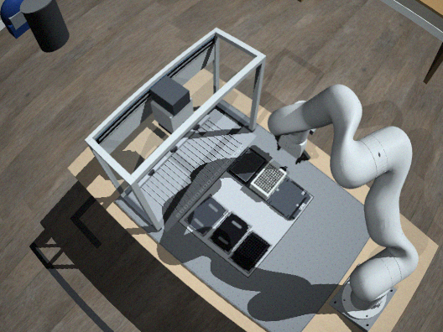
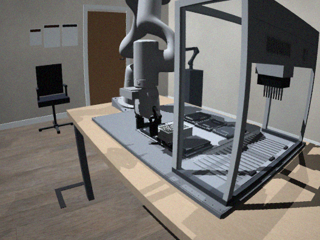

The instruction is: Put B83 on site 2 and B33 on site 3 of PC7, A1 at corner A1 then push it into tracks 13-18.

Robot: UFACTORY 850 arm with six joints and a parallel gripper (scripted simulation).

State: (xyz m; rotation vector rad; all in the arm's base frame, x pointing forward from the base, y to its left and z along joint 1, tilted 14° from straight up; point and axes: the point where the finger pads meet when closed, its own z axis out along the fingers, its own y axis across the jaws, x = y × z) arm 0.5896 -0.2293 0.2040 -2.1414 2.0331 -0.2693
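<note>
A light wooden table [image 2: 142, 179] stands on a dark plank floor [image 2: 36, 182], carrying a grey base plate [image 1: 319, 235] that covers most of its top. At the far end of the plate rises an open white frame [image 1: 176, 138] over ribbed loading rails [image 1: 197, 161], with a dark box-shaped head [image 1: 169, 95] hanging inside.

Beside the rails, the plate carrier PC7 [image 1: 294, 201] lies loose on the apron, slightly angled. A pale deep-well block, B83 [image 1: 268, 179], sits on its middle site; a dark plate [image 1: 247, 164] occupies the site nearest the rails. A row of three nests [image 1: 228, 235] lies nearby, each appearing to hold something dark; I cannot tell which plates.

The white arm [image 1: 369, 168] bends over from its corner pedestal [image 1: 388, 298]. Its gripper [image 2: 148, 122] hangs just beside B83, fingers spread wide, holding nothing.

Around the room: a brown door [image 2: 106, 57], a black office chair [image 2: 51, 88], three papers [image 2: 53, 36] pinned on a beige wall, and a dark bin [image 1: 46, 23].
</note>
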